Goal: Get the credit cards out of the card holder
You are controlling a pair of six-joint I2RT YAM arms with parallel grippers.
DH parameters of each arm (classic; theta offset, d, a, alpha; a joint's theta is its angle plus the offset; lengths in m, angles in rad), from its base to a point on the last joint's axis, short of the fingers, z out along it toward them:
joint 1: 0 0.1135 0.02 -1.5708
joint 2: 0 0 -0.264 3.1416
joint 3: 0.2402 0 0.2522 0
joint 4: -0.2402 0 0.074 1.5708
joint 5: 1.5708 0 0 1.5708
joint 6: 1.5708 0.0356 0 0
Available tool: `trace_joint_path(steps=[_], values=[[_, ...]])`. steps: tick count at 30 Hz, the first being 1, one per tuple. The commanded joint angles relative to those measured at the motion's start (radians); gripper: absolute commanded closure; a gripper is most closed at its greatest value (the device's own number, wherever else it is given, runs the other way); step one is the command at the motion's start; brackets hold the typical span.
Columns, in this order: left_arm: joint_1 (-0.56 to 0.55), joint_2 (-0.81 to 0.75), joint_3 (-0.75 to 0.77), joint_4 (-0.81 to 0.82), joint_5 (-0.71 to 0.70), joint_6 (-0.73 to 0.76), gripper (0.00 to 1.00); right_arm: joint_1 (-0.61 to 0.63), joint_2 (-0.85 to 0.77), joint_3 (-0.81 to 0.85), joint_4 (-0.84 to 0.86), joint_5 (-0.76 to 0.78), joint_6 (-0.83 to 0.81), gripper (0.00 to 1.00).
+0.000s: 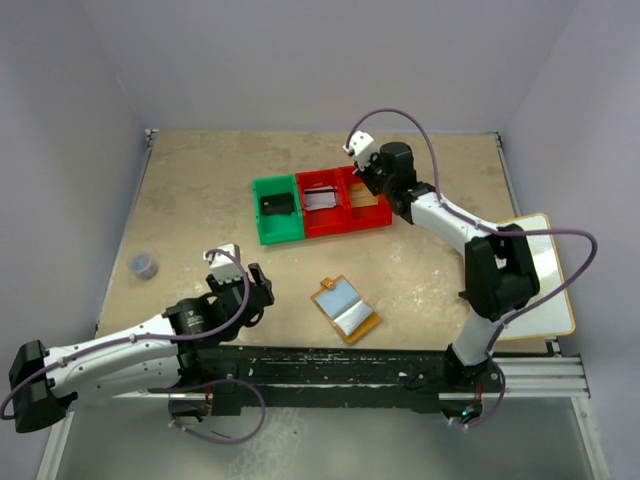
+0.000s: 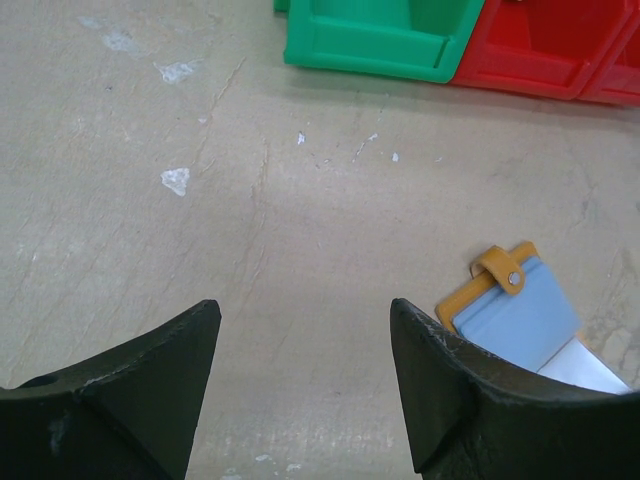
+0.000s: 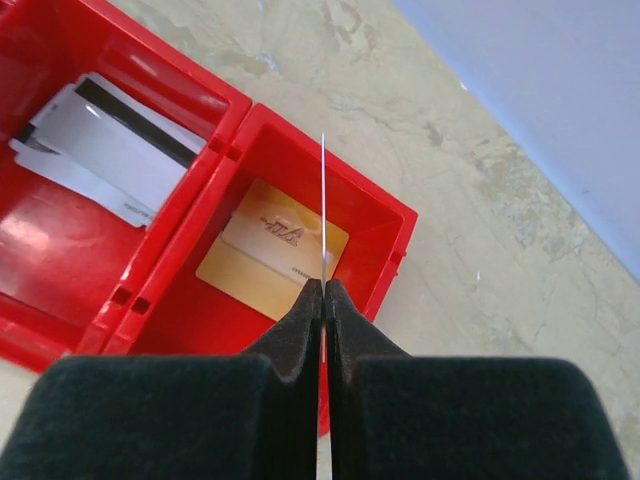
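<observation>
We see one card holder (image 1: 345, 310), lying open on the table (image 1: 200, 190) near the front edge, between the two arms and apart from both. Its tan rim and small tab frame pale blue pockets. There is a white patch in one half, and we cannot tell whether it is a card or lining.

Behind it stand three bins in a row, one green bin (image 1: 280, 235) and two red bins (image 1: 340, 225). The green one holds one black card (image 1: 277, 204). In the left red one we count at least two overlapping pale cards (image 3: 120, 155), one with a dark stripe. The right red one holds two overlapping gold cards (image 3: 262, 255).

Only the right wrist view shows another, a thin card (image 3: 324, 200) seen edge-on as a white line above the gold ones. The right gripper (image 3: 323, 285) has its jaws pressed together on it. From above, this card is hidden by the gripper. The left wrist view alone shows the tab's rivet.

The right arm reaches far across the table, elbow raised and wrist tipped down over the right red bin. The left arm lies low along the front. The left gripper (image 2: 302, 310) points toward the bins with its jaws spread over bare table, and the card holder is just to its right.

A small grey object (image 1: 144, 264) sits near the left edge. A white board (image 1: 553, 300) lies at the right.
</observation>
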Motion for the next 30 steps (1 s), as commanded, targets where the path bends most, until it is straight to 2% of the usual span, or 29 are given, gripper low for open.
trace_joint_path(steps=[1, 5, 11, 18, 23, 30], values=[[0.003, -0.010, 0.079, -0.030, -0.012, 0.051, 0.33, -0.004, 0.037, 0.029, 0.085, -0.011, -0.044, 1.00], [0.003, -0.026, 0.091, -0.041, -0.003, 0.054, 0.33, -0.004, 0.093, 0.048, 0.073, -0.101, -0.113, 1.00], [0.003, -0.100, 0.101, -0.066, 0.021, 0.043, 0.33, -0.004, 0.200, 0.109, 0.003, -0.040, -0.239, 1.00], [0.003, -0.167, 0.106, -0.145, -0.021, 0.045, 0.34, -0.005, 0.237, 0.108, 0.043, 0.045, -0.326, 1.00], [0.003, -0.169, 0.107, -0.144, -0.016, 0.038, 0.34, -0.004, 0.277, 0.112, 0.071, 0.127, -0.401, 1.00], [0.003, -0.144, 0.113, -0.137, -0.009, 0.039, 0.34, -0.003, 0.306, 0.114, 0.143, 0.146, -0.452, 0.98]])
